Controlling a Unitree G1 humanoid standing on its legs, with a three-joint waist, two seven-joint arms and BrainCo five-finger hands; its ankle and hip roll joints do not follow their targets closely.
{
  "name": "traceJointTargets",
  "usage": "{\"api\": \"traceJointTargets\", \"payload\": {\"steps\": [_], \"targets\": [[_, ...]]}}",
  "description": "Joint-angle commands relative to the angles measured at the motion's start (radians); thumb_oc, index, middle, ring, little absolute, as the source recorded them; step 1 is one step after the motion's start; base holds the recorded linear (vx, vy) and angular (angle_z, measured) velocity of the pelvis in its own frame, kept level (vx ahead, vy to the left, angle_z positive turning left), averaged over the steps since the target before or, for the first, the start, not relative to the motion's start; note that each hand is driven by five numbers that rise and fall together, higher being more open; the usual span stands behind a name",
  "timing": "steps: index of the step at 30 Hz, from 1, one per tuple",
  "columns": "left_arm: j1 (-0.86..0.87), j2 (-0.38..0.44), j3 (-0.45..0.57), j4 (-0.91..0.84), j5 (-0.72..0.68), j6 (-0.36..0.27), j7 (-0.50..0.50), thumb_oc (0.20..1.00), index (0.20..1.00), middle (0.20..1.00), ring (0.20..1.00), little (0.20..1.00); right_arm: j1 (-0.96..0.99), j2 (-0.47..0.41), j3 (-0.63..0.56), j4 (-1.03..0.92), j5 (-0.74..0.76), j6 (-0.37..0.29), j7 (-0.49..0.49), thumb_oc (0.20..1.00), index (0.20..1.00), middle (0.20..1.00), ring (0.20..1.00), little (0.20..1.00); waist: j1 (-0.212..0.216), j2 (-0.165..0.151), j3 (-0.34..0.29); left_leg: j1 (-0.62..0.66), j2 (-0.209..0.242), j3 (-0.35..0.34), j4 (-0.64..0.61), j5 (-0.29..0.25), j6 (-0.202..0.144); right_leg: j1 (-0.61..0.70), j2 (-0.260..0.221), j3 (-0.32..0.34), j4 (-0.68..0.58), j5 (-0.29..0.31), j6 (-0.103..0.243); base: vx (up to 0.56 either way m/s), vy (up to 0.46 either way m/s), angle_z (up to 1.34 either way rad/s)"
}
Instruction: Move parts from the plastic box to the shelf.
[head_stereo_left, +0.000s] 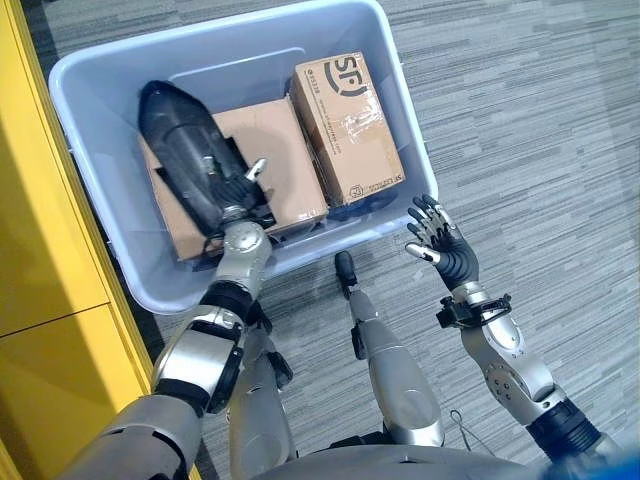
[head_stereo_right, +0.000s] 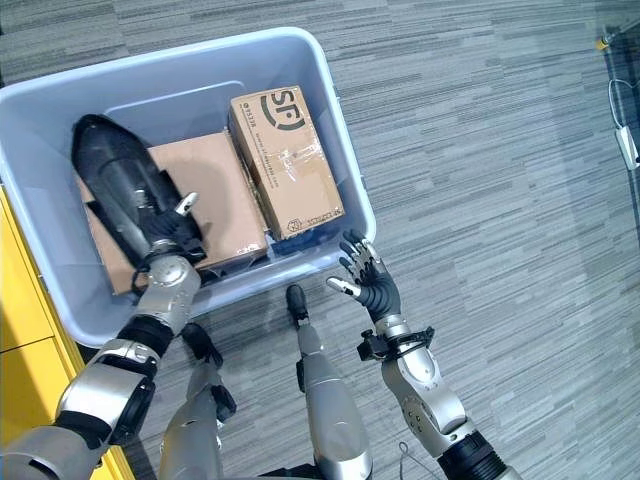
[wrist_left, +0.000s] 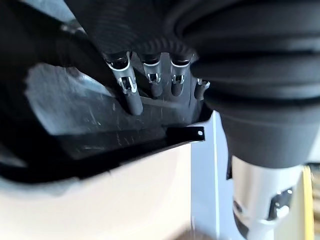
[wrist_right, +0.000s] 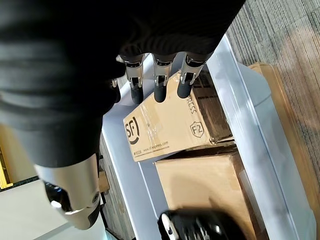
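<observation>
A long black part lies slanted in the pale blue plastic box, on top of a flat cardboard box. My left hand is inside the box at the part's near end. Its fingers rest nearly straight on the part's scratched dark surface, and the thumb sticks out to the side. My right hand hovers open, palm down, outside the box by its near right corner, holding nothing. Past its fingers I see a printed carton.
The printed carton lies in the box's right half beside the flat one. A yellow shelf unit stands close along the box's left side. Grey carpet floor stretches to the right.
</observation>
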Motion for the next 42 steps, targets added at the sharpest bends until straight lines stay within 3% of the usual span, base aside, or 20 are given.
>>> {"api": "traceJointTargets", "payload": {"steps": [1,7,12,23,30,36,42], "targets": [[0.093,-0.109,-0.067,0.064,-0.006,0.079,-0.088,1.000,1.000,1.000,1.000,1.000,0.018,-0.024,-0.043,-0.052,0.011,-0.028,0.006,1.000,1.000,1.000,1.000,1.000,-0.008,-0.027,-0.032,0.032,0.081,-0.077,0.046,0.008,-0.082,0.002,-0.110,-0.036,0.061,0.027,0.114,0.00,0.000,0.00],[0.179,-0.121,-0.147,-0.049,-0.021,0.089,-0.151,1.000,1.000,1.000,1.000,1.000,-0.006,-0.009,-0.053,-0.039,-0.003,-0.018,-0.011,1.000,1.000,1.000,1.000,1.000,0.019,-0.005,-0.019,0.039,0.074,-0.083,0.038,0.012,-0.078,0.015,-0.117,-0.045,0.060,0.026,0.116,0.00,0.000,0.00],[0.225,-0.104,-0.145,-0.117,-0.051,0.084,-0.170,1.000,1.000,1.000,1.000,1.000,-0.007,-0.003,-0.061,-0.039,-0.011,-0.011,-0.019,1.000,1.000,1.000,1.000,1.000,0.035,0.008,-0.014,0.042,0.069,-0.087,0.036,0.011,-0.074,0.021,-0.122,-0.048,0.060,0.025,0.115,0.00,0.000,0.00],[0.374,0.006,-0.067,-0.338,-0.073,0.067,-0.204,1.000,1.000,1.000,1.000,1.000,0.031,-0.013,-0.128,-0.054,-0.034,-0.006,-0.020,1.000,1.000,1.000,1.000,1.000,0.074,0.048,-0.010,0.034,0.056,-0.095,0.038,0.026,-0.061,0.025,-0.134,-0.059,0.065,0.030,0.109,-0.02,-0.002,0.02],[0.471,0.079,-0.008,-0.661,-0.078,0.024,-0.241,1.000,1.000,1.000,1.000,1.000,0.067,-0.025,-0.178,-0.092,-0.043,-0.015,-0.007,1.000,1.000,1.000,1.000,1.000,0.090,0.072,-0.013,0.035,0.048,-0.110,0.032,0.026,-0.060,0.040,-0.143,-0.075,0.060,0.027,0.111,0.00,0.000,0.06],[0.471,0.121,0.024,-0.949,0.041,-0.027,-0.219,1.000,1.000,1.000,1.000,1.000,0.083,-0.030,-0.209,-0.127,-0.048,-0.036,0.004,1.000,1.000,1.000,1.000,1.000,0.098,0.074,-0.001,0.031,0.045,-0.115,0.024,0.026,-0.061,0.037,-0.145,-0.077,0.057,0.027,0.117,-0.02,-0.007,0.05],[0.451,0.148,0.039,-1.018,0.127,-0.039,-0.178,1.000,1.000,1.000,1.000,1.000,0.077,-0.035,-0.206,-0.136,-0.048,-0.043,0.005,1.000,1.000,1.000,1.000,1.000,0.098,0.072,0.009,0.029,0.047,-0.116,0.022,0.026,-0.063,0.032,-0.143,-0.075,0.057,0.028,0.119,0.00,0.000,0.00]]}}
